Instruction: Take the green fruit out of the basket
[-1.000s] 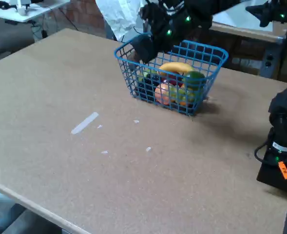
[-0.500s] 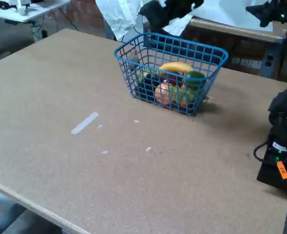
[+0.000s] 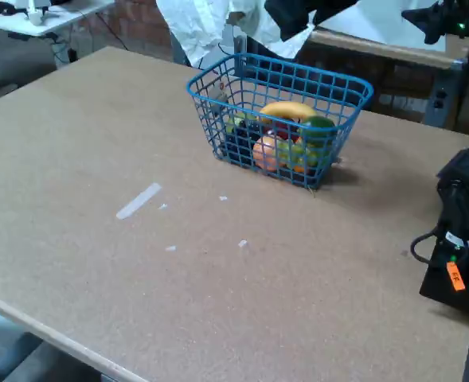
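Fixed view: the basket [image 3: 218, 82] sits on the far part of the table [image 3: 99, 143], well in from the near edge. Inside lie a yellow banana [image 3: 286, 109], the green fruit [image 3: 319, 126] against the right wall, a peach-coloured fruit [image 3: 264, 153] at the front and paler green pieces beside it. Broad bare tabletop spreads left and in front. The gripper [image 3: 294, 12] hangs above the back rim, mostly cut off; I cannot tell whether it is parted or clenched.

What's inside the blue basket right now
The basket holds a yellow banana, a dark green fruit and an orange-pink fruit. Fruit underneath is partly covered.
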### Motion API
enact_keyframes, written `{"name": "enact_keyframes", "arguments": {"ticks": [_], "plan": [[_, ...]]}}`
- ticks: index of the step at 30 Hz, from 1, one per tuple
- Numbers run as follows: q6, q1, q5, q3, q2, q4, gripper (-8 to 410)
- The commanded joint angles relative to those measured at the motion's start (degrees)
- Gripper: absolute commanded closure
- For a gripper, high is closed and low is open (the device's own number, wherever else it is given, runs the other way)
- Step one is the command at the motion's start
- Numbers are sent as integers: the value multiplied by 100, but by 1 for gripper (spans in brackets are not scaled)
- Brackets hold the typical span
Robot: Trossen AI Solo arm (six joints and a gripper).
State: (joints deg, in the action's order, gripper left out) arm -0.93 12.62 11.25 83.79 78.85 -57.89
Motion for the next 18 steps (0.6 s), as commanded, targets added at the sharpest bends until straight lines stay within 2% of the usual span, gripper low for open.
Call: {"name": "enact_keyframes", "arguments": {"ticks": [1, 9, 18], "plan": [[170, 321, -20, 0, 2, -103, 35], [337, 949, -293, 0, 44, -251, 10], [260, 1141, -345, 0, 619, -361, 10]]}}
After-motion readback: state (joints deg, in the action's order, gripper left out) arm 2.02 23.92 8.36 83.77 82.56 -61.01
